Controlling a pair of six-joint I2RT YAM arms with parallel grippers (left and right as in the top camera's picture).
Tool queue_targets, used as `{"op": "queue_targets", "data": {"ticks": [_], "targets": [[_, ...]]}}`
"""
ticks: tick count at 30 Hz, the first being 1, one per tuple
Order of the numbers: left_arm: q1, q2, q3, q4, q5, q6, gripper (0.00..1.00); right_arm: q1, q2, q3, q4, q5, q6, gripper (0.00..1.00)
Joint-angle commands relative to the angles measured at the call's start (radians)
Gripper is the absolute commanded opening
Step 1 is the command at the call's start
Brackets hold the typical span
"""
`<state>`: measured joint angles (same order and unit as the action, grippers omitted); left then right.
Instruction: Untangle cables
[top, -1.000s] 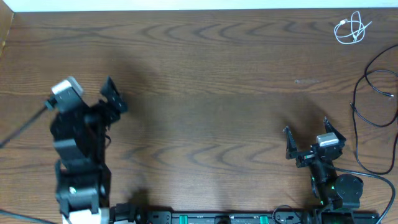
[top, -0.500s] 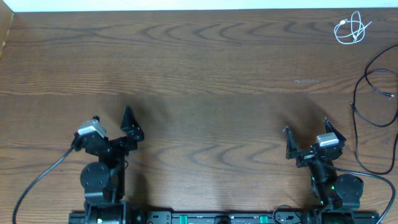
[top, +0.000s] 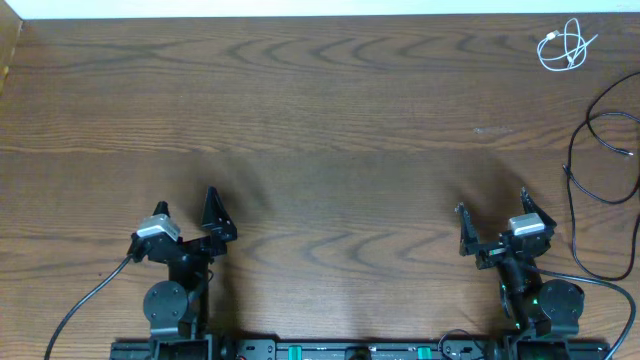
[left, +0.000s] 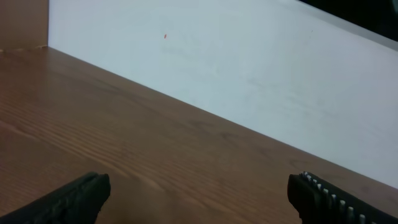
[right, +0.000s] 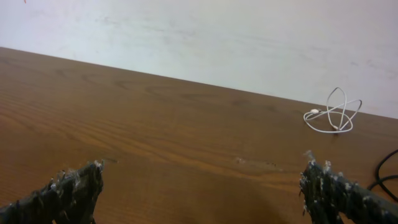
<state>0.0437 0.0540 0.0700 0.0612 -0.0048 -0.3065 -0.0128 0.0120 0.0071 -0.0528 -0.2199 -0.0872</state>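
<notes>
A short white cable (top: 563, 47) lies coiled at the table's far right corner; it also shows in the right wrist view (right: 333, 116). Thin black cables (top: 600, 150) loop along the right edge, apart from the white one. My left gripper (top: 188, 207) is open and empty at the front left; its wrist view (left: 199, 193) shows only bare wood between the fingers. My right gripper (top: 494, 210) is open and empty at the front right, well short of the cables; its wrist view (right: 202, 186) shows bare wood between the fingers.
A thick black cord (top: 85, 300) runs from the left gripper's wrist off the front left. Another cord (top: 600, 283) runs from the right gripper's wrist. A white wall (right: 199, 37) borders the far edge of the wooden table (top: 320, 140).
My left arm has drawn back from the left middle of the table and folded down toward its base at the front. The right arm and the cables have not moved.
</notes>
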Motion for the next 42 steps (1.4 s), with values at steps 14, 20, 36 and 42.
{"op": "queue_targets", "data": {"ticks": [14,20,36,42], "targets": [[-0.003,-0.053,-0.066,-0.058,-0.036,0.026,0.96,-0.005,-0.005,-0.002,-0.004,0.001,0.011,0.99],[-0.003,-0.053,-0.066,-0.132,-0.037,0.044,0.96,-0.005,-0.005,-0.002,-0.004,0.001,0.011,0.99],[-0.003,-0.048,-0.066,-0.132,-0.037,0.043,0.96,-0.005,-0.005,-0.002,-0.004,0.001,0.011,0.99],[-0.003,-0.048,-0.066,-0.132,-0.037,0.043,0.96,-0.005,-0.005,-0.002,-0.004,0.001,0.011,0.99]]}}
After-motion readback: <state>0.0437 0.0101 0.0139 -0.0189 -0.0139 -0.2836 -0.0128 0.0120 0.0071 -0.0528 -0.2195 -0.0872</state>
